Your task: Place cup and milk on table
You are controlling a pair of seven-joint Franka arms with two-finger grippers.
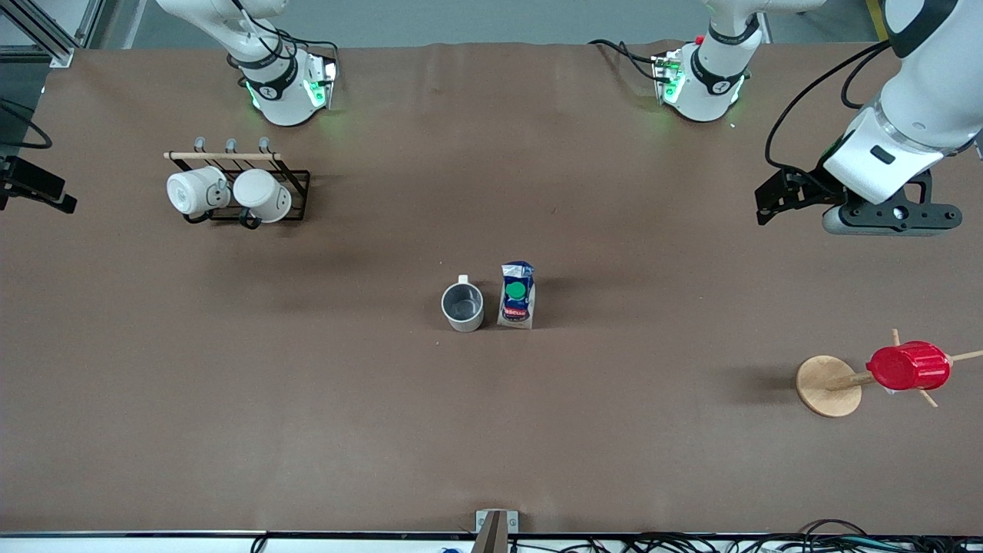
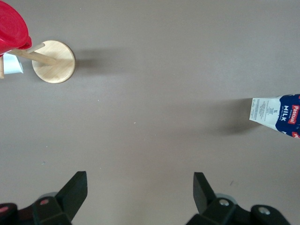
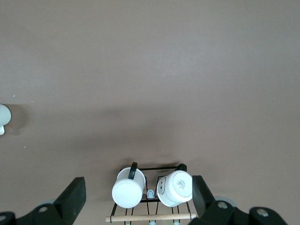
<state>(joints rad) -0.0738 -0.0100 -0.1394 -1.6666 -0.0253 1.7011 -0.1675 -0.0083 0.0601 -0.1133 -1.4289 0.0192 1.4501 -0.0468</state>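
Note:
The cream-white cup (image 1: 463, 306) stands upright on the brown table (image 1: 491, 445) near its middle, grey inside showing. The blue and white milk (image 1: 517, 295) carton with a green cap stands beside it, toward the left arm's end. Neither is touched. My left gripper (image 1: 891, 219) hangs high over the left arm's end of the table; in its wrist view the left gripper (image 2: 139, 183) is open and empty, with the milk (image 2: 276, 115) at the edge. My right gripper (image 3: 138, 185) is open and empty over the mug rack; a sliver of the cup (image 3: 3, 115) shows.
A black wire rack (image 1: 296, 192) with two white mugs (image 1: 196, 190) stands near the right arm's base. A wooden stand (image 1: 828, 386) carrying a red ribbed cup (image 1: 908, 366) sits toward the left arm's end, nearer the front camera.

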